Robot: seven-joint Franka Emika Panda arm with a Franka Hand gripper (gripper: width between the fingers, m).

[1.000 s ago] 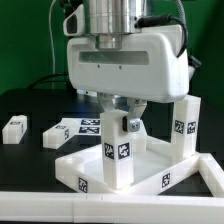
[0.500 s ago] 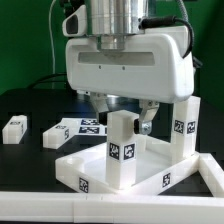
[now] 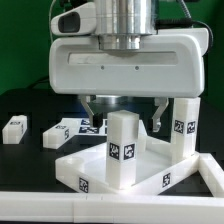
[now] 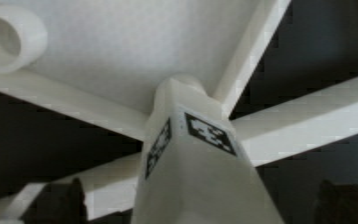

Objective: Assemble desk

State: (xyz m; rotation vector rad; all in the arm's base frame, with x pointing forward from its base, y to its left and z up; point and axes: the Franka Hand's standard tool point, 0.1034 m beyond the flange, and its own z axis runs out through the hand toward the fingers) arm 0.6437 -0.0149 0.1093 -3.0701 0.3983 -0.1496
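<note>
White tagged block leg (image 3: 120, 150) centre, second leg (image 3: 185, 125) right, seen upright on white rimmed tabletop (image 3: 75, 172); third leg (image 3: 15, 128) left loose at frame left; gripper (image 3: 124, 110) jaws spread wide, nothing held.

Two legs (image 3: 122, 150) upright on rimmed tabletop (image 3: 68, 170)

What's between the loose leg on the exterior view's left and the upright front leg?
The marker board lies flat between the loose leg and the upright front leg; only the exterior view shows it.

Robot lab: tagged marker board (image 3: 72, 130) on black table (image 3: 25, 100).
</note>
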